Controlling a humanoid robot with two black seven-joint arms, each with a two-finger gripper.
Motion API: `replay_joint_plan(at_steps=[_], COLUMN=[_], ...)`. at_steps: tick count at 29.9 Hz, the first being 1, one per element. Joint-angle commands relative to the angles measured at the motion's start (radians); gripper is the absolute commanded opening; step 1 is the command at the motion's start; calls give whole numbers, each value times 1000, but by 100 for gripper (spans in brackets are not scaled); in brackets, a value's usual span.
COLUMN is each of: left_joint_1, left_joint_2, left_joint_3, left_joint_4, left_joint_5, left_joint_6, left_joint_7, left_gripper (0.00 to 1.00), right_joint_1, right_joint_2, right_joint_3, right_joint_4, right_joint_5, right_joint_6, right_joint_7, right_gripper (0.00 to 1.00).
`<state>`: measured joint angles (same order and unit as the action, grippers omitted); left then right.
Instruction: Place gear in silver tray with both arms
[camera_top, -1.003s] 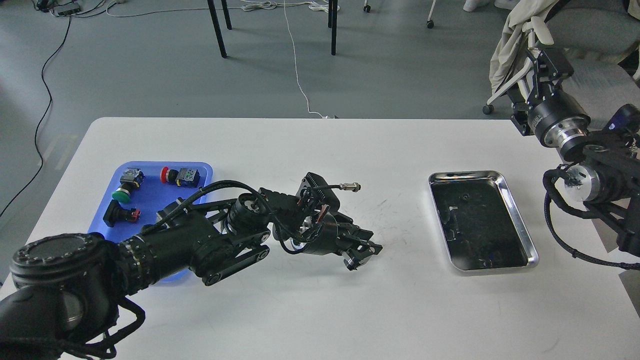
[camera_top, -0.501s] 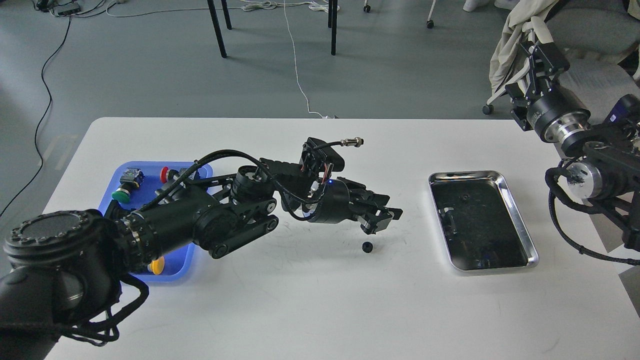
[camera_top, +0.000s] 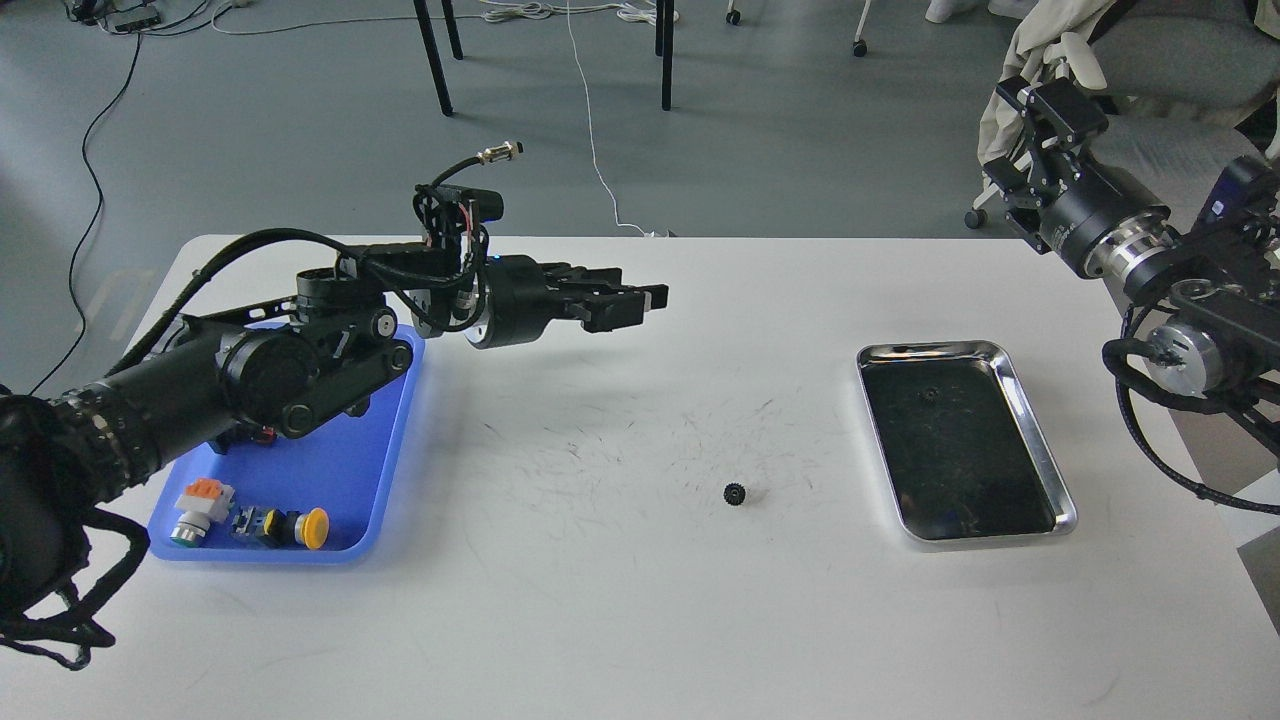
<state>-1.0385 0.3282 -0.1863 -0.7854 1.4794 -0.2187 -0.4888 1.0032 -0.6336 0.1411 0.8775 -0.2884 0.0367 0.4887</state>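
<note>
A blue tray (camera_top: 385, 440) sits at the bench's (camera_top: 600, 600) left. Above its far corner the left tool (camera_top: 640, 300) hangs with its fingers nearly together, holding nothing. The gear (camera_top: 736, 492) lies on the bare bench, left of the silver tray (camera_top: 1040, 455) and apart from it. It looks small, rigid and light, apt to slip; pinch it across its toothed rim. The right tool (camera_top: 1025, 100) is raised off the bench; it is wide open.

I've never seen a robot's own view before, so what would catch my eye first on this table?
Probably the big black left arm reaching in over the blue tray of coloured push buttons, its left gripper hanging above the white table. Next, the shiny silver tray on the right. Between them lies a tiny black gear, alone on the tabletop.
</note>
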Motion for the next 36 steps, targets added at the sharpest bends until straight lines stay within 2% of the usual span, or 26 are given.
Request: replay_joint_plan(at_steps=[1,5,12,19,27,30,36], left_joint_1=[6,14,25,87,155,175,207], left_joint_2=[77,129,239,314,368,377,364], left_joint_3=[-1,-5,-4,-7,-7,-4,-13], left_joint_4=[0,0,12,25,40,58,175], left_joint_5=[-22,-166,-364,-542,-735,-839,-936], left_joint_6=[5,19,-19,-57,-116,-146,-151], left_joint_7=[0,0,0,0,0,0,0], left_gripper=[93,93,94,96,96,96,96], right_joint_1=[15,17,38,41,69,110,218], right_joint_2=[-1,-1,-5,-46,-44,-43,-17], right_joint_3=[2,2,0,0,-38,-96,-268], right_joint_4=[24,60,119,279,325,339,333], right_joint_5=[-53,-142,-267,-537,-828,-952,-985], right_joint_6=[2,2,2,0,0,5,41], right_joint_7=[0,0,0,0,0,0,0], right_gripper=[97,96,95,95,95,95,97])
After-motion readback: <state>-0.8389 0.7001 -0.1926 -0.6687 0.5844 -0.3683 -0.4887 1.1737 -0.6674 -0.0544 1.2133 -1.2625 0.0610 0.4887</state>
